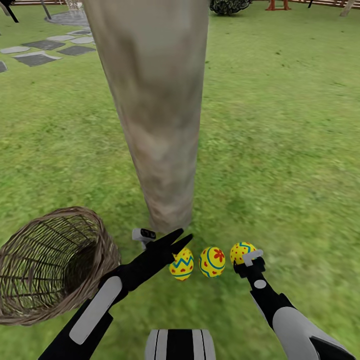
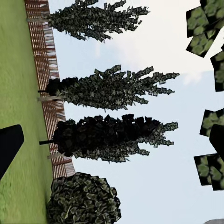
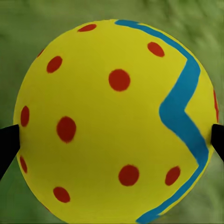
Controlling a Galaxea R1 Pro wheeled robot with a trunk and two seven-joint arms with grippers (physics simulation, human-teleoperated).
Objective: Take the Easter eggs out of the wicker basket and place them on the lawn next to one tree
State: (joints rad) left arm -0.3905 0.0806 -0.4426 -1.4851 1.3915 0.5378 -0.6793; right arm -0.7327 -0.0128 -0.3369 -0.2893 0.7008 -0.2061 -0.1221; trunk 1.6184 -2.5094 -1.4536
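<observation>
The lawn (image 1: 280, 125) spreads wide and mottled green, with a slat fence (image 2: 46, 84) and dark-leaved trees (image 2: 112, 88) at its edge in the left wrist view and grey paving (image 1: 45, 50) far off in the head view. The tree (image 1: 155, 100) rises as a thick pale trunk in the middle, its foot meeting the grass just behind the eggs. The basket (image 1: 50, 265) stands upright at the left, its mouth open upwards; what shows of its inside holds no egg. Three eggs sit in a row on the grass near the trunk's foot — the left egg (image 1: 182, 265) with a blue zigzag, the middle egg (image 1: 212, 261) with a red flower mark, the right egg (image 1: 242, 251) with dots and a zigzag. The left pincer (image 1: 181, 239) has its dark fingers spread and holds nothing, its tips just above the left egg. The right pincer (image 3: 112, 140) is at the right egg, a fingertip (image 3: 8, 144) at each flank of it — touching or just clear, I cannot tell, so its grip stays uncertain.
</observation>
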